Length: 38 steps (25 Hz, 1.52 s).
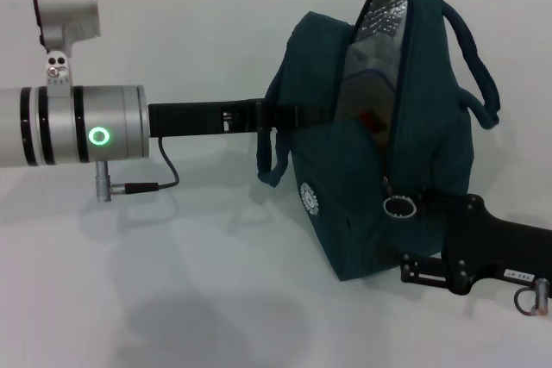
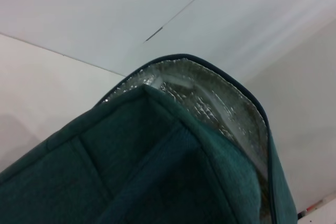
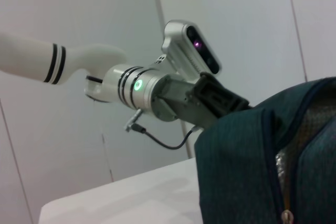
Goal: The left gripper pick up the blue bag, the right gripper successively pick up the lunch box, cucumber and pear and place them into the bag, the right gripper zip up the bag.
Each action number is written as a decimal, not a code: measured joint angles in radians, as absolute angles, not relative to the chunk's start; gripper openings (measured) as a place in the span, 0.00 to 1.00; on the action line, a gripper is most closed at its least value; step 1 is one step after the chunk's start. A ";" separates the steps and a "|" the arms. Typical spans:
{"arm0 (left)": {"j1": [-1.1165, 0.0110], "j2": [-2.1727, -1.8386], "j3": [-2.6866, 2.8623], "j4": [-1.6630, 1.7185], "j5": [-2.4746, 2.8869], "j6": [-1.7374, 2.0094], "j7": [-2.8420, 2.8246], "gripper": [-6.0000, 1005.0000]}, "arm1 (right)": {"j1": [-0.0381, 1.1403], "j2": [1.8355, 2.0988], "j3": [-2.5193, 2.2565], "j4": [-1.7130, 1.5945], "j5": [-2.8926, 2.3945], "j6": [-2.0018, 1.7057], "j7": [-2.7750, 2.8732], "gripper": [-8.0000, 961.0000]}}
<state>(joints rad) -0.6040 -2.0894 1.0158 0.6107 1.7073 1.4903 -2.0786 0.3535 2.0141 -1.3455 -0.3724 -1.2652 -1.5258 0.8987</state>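
My left gripper [image 1: 289,115] jaws are clamped on the blue bag [image 1: 431,152]. The fabric is soft and will sag, so I'd pull the ring zipper pull [image 1: 399,206]. The right gripper [image 1: 423,269] jaws are open.

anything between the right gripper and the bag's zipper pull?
Nothing visible does. In the head view the right gripper sits low against the blue bag, just below the ring zipper pull, with only bag fabric between them. The left gripper is clamped on the bag's left side.
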 joint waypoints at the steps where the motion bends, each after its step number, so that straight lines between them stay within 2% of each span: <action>1: -0.604 -2.089 1.016 0.611 1.707 1.490 -2.079 0.06 | 0.353 2.014 -1.340 -0.371 -1.264 -1.527 0.899 0.75; 16: -0.603 -2.089 1.015 0.611 1.707 1.490 -2.079 0.06 | 0.343 2.011 -1.326 -0.368 -1.260 -1.534 0.894 0.75; 19: -0.603 -2.089 1.015 0.611 1.707 1.490 -2.079 0.06 | 0.343 2.011 -1.328 -0.367 -1.261 -1.533 0.895 0.55; 24: -0.602 -2.089 1.017 0.611 1.707 1.490 -2.079 0.06 | 0.340 2.011 -1.327 -0.367 -1.259 -1.532 0.896 0.39; 29: -0.601 -2.089 1.018 0.611 1.707 1.490 -2.079 0.06 | 0.339 2.011 -1.325 -0.365 -1.256 -1.530 0.899 0.38; 35: -0.598 -2.087 1.019 0.611 1.707 1.491 -2.079 0.06 | 0.333 2.010 -1.325 -0.365 -1.256 -1.531 0.900 0.29; 38: -0.593 -2.087 1.017 0.612 1.707 1.492 -2.079 0.06 | 0.329 2.009 -1.325 -0.366 -1.256 -1.537 0.897 0.28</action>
<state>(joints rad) -0.5930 -2.0868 1.0169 0.6116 1.7072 1.4921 -2.0785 0.3291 2.0095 -1.3253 -0.3657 -1.2558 -1.5365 0.8966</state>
